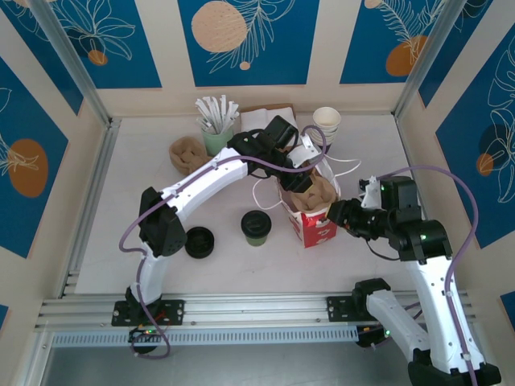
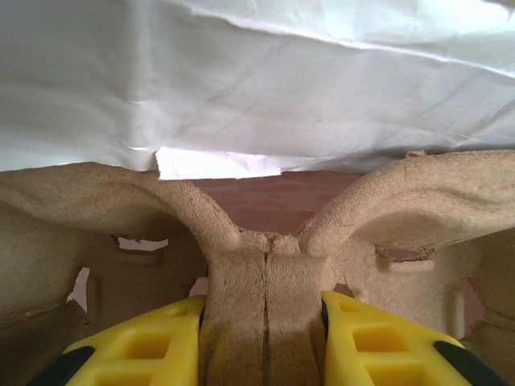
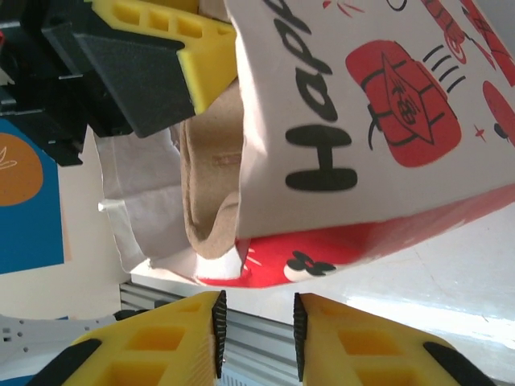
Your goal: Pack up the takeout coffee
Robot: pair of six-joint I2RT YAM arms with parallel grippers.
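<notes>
Here the left hand [image 2: 264,322] clamps the carrier [image 2: 265,257] inside the bag [image 3: 362,121]. The right hand [image 3: 256,330], narrow, holds nothing. The takeout coffee [image 1: 254,227] stands mid-tabletop [image 1: 121,177].

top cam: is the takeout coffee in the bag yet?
No: the takeout coffee stands lidded on the table, left of the red-and-white bag and apart from it.

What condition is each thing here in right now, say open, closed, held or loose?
takeout coffee: upright on the table, lid on, untouched.
bag: standing, mouth open.
cup carrier: partly in the bag, gripped.
left fingers: shut on the cup carrier.
right fingers: apart, holding nothing.
</notes>
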